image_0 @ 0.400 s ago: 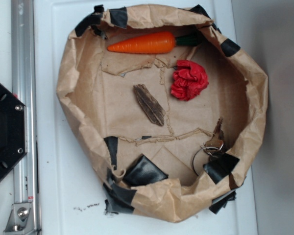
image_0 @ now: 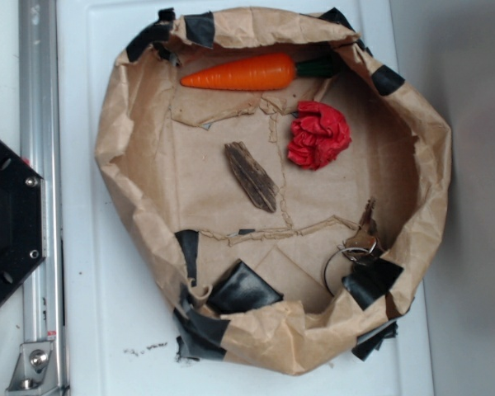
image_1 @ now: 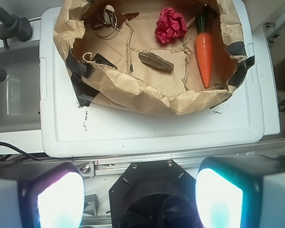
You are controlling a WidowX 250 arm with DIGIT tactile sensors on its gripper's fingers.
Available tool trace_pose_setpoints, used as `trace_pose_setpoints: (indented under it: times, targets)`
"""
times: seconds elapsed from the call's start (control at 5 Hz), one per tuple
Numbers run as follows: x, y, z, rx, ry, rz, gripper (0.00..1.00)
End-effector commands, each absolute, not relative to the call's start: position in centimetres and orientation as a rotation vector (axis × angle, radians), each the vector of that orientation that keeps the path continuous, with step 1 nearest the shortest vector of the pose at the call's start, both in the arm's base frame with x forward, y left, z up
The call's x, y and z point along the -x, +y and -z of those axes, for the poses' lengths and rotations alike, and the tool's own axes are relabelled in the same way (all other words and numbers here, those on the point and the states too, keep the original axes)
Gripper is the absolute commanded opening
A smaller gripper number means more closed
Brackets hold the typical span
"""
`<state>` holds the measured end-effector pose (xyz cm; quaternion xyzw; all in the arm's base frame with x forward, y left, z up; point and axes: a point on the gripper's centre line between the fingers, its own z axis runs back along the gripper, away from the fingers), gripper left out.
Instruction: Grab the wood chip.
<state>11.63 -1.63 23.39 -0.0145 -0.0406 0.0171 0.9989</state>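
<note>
The wood chip [image_0: 251,176] is a dark brown rough sliver lying flat in the middle of a brown paper nest [image_0: 115,132]. It also shows in the wrist view [image_1: 156,61], at the top centre. My gripper [image_1: 140,199] is open and empty, its two glowing fingertips [image_1: 61,202] wide apart at the bottom of the wrist view. It hangs above the black robot base [image_1: 152,194], well short of the nest and the chip. The gripper is out of the exterior view.
In the nest lie an orange carrot [image_0: 241,73], a crumpled red cloth [image_0: 318,134] and keys on a metal ring [image_0: 356,246]. Black tape patches [image_0: 241,289] line the crumpled paper rim. The nest sits on a white board [image_1: 147,128]. A metal rail [image_0: 40,198] runs beside the base.
</note>
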Motion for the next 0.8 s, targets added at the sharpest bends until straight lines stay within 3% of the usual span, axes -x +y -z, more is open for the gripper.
trace_pose_setpoints:
  times: [0.0,0.4,0.6]
  targets:
    - [-17.9,1.7,-19.6,0.02,0.018,0.117,1.0]
    - [-22.2,1.7,-15.8,0.087,0.052,0.332,1.0]
    - [-23.3,1.0,-13.8,0.086,0.048,0.372,1.0]
